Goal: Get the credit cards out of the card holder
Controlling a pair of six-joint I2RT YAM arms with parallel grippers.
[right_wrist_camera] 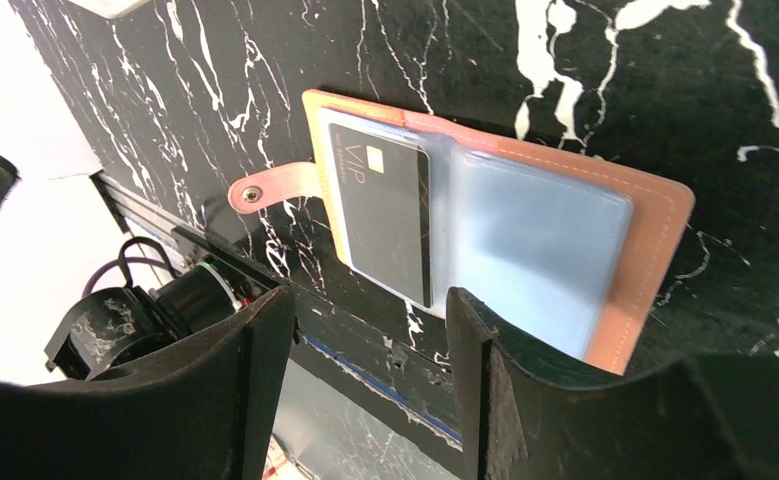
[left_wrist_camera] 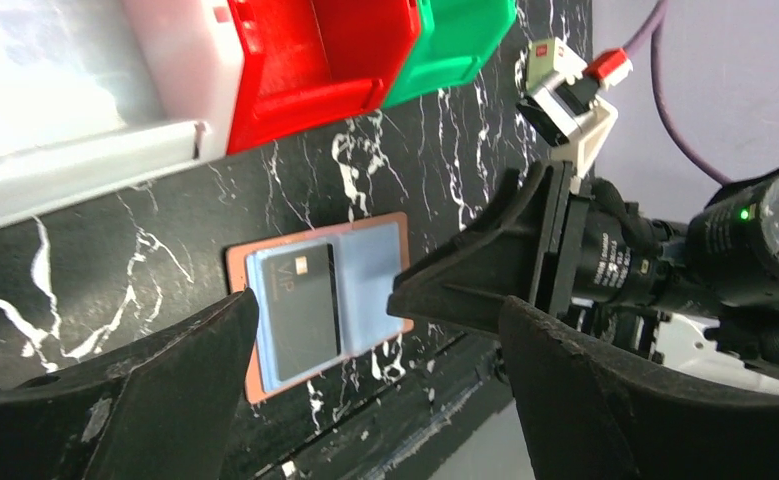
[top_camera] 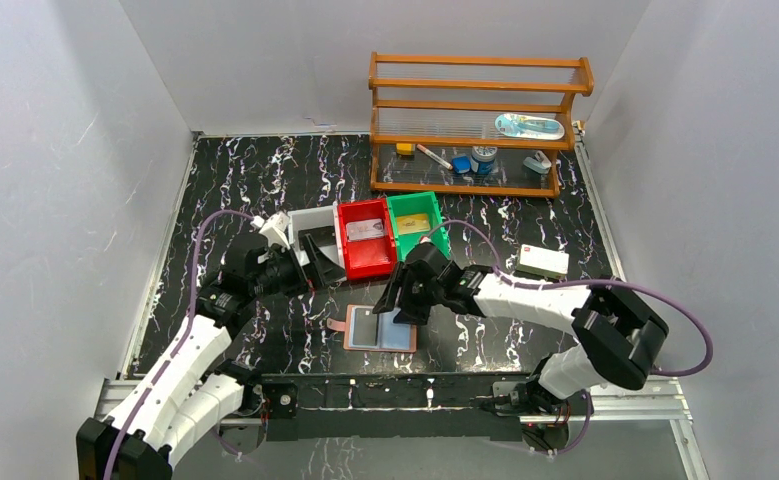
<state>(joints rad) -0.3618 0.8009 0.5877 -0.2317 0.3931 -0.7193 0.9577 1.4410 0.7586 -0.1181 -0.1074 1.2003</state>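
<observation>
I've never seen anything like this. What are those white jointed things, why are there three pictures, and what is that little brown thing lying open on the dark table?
The white jointed things are two robot arms bolted at the table's near edge, each ending in a two-fingered claw. One picture looks down from above and behind them. The other two come from small cameras on the wrists, so the black shapes at the bottom of those are the claws' own fingers.

The brown thing is a card holder, lying open flat on the black marbled table. One clear pocket holds a dark card marked VIP; the other pocket looks empty. The right claw hangs just over it, and the left claw is near the grey bin. Both are open and hold nothing. Behind stand a red bin, a green bin and a wooden shelf.
</observation>
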